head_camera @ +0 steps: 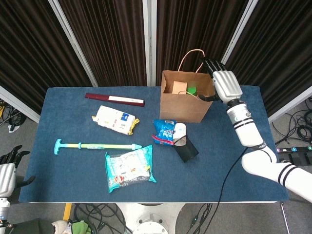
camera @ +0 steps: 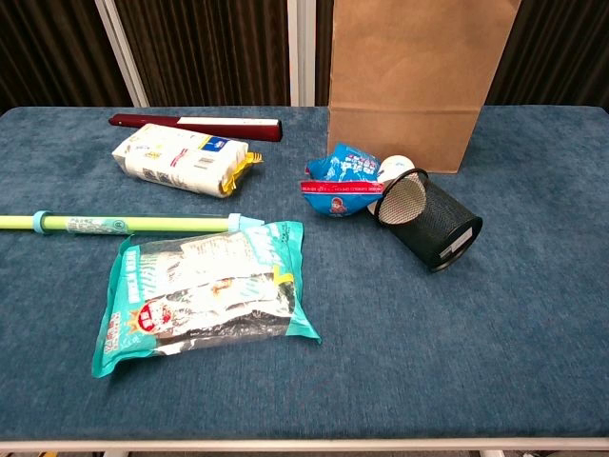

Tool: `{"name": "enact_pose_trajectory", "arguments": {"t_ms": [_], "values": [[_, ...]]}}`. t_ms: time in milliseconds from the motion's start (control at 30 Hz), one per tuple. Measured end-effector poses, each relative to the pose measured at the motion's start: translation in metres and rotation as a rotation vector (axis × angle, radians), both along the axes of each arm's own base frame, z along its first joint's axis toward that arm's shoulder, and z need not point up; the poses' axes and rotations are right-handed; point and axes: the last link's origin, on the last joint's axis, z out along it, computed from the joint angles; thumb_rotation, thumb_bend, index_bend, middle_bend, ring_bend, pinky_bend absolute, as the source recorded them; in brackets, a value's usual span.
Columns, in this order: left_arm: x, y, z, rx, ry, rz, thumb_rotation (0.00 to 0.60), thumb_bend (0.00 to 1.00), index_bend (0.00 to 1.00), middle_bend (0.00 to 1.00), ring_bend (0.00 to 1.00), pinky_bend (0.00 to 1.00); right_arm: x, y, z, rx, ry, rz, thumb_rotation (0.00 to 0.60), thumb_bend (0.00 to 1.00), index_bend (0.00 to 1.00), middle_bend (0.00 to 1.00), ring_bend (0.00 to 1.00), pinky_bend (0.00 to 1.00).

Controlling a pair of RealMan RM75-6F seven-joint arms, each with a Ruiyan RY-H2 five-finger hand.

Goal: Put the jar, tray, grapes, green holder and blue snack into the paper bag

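The right hand (head_camera: 225,84) is seen over the top right edge of the paper bag (head_camera: 185,103). A bit of the green holder (head_camera: 192,90) is seen inside the bag, just left of that hand and below its fingers. The holder has been let go. The blue snack (camera: 344,181) is laid on the desk (camera: 514,314), touching a black mesh cup (camera: 428,220). The left hand (head_camera: 8,171) is kept low by the desk's left corner, fingers apart, nothing held.
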Motion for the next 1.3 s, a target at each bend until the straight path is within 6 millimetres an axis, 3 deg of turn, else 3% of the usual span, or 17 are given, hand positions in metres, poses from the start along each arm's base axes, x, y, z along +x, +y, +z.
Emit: {"name": "enact_pose_trajectory", "arguments": {"t_ms": [200,367,533,733,833,967,1300], "values": [[0.002,0.0,0.001,0.003,0.004,-0.007,0.6,0.09,0.32,0.24,0.24,0.23,-0.015,0.042,0.027,-0.102,-0.086,0.147,0.6,0.04,0.05,0.21,0.02,0.18],[0.005,0.001,0.002,0.004,0.008,-0.02,0.6,0.09,0.32,0.24,0.23,0.23,-0.042,0.095,0.043,-0.098,-0.163,0.247,0.6,0.05,0.12,0.25,0.04,0.21],[0.008,0.001,0.002,0.004,0.012,-0.025,0.6,0.1,0.32,0.24,0.23,0.23,-0.059,0.139,0.044,0.012,-0.179,0.297,0.6,0.05,0.16,0.28,0.08,0.25],[0.009,-0.001,0.003,0.007,0.013,-0.026,0.6,0.09,0.32,0.24,0.24,0.22,-0.061,0.176,0.029,0.176,-0.113,0.35,0.6,0.05,0.2,0.3,0.1,0.29],[0.009,-0.001,0.003,0.008,0.011,-0.027,0.6,0.1,0.32,0.24,0.24,0.22,-0.057,0.18,0.016,0.254,-0.064,0.348,0.6,0.05,0.2,0.29,0.1,0.29],[0.008,-0.002,0.003,0.008,0.007,-0.027,0.6,0.1,0.32,0.24,0.24,0.23,-0.048,0.171,-0.008,0.331,0.044,0.328,0.6,0.05,0.18,0.24,0.09,0.29],[0.002,-0.005,0.001,0.007,-0.004,-0.012,0.6,0.1,0.32,0.24,0.23,0.23,-0.007,0.114,-0.092,0.408,0.256,0.222,0.6,0.05,0.0,0.1,0.0,0.2]]}}
